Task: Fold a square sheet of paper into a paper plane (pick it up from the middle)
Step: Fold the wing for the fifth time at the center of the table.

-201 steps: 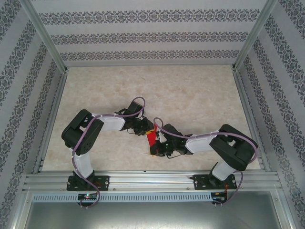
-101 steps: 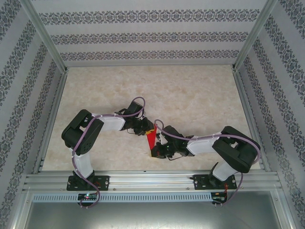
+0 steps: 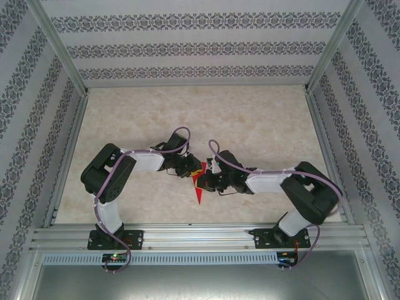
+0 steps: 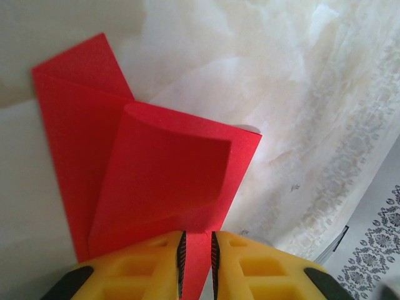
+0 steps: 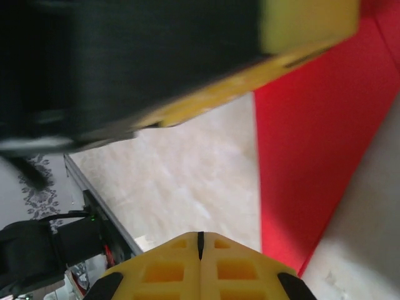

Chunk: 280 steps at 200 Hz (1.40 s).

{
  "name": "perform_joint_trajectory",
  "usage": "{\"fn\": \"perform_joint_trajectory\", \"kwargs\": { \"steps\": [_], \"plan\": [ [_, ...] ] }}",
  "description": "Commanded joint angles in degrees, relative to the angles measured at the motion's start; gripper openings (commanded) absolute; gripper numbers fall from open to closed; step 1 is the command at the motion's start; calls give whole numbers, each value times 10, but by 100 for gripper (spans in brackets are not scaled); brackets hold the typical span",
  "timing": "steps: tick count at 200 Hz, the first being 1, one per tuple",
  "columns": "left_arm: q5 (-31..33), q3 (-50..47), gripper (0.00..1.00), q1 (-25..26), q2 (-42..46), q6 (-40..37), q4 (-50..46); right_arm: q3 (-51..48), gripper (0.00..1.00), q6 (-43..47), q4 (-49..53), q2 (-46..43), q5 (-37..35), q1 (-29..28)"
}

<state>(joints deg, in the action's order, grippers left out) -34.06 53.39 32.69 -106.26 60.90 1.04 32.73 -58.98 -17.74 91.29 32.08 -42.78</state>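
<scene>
Paper [image 4: 164, 170] under left end effector [image 4: 197, 242]

The left arm [image 3: 111, 178] is rising from its base, its elbow jutting toward 9 o'clock and its forearm reaching toward 3 o'clock. The left gripper [image 3: 191, 170] is holding down the square sheet of paper [image 4: 169, 169] with nearly closed yellow fingers [image 4: 144, 262]. The right arm [image 3: 309, 194] is bending its elbow toward 3 o'clock and stretching toward 9 o'clock. The right gripper [image 3: 209, 181] is pressing its fingertips [image 5: 162, 269] fully together, just beside the left one.
</scene>
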Motion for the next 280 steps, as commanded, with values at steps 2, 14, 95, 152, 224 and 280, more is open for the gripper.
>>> {"fn": "perform_joint_trajectory", "kwargs": {
  "steps": [2, 14, 95, 152, 224, 280],
  "plan": [
    [34, -11, 22, 5, -20, 4, -51, 6, 1, -10, -17, 38, 7, -19],
    [35, -10, 22, 6, -20, 5, -52, 3, 1, 0, 23, 49, -6, -28],
    [40, -23, 22, 6, -9, 26, -37, 4, 0, 148, 222, 2, -1, -4],
    [38, -23, 22, 12, -13, 36, -26, 24, 2, 115, 169, -70, 16, 6],
    [44, -26, 22, 12, -11, 49, -21, 30, 4, 23, 39, 21, -38, -6],
    [50, -43, 22, 15, -3, 75, 2, 10, 2, 79, 89, 72, -6, 11]
  ]
}}
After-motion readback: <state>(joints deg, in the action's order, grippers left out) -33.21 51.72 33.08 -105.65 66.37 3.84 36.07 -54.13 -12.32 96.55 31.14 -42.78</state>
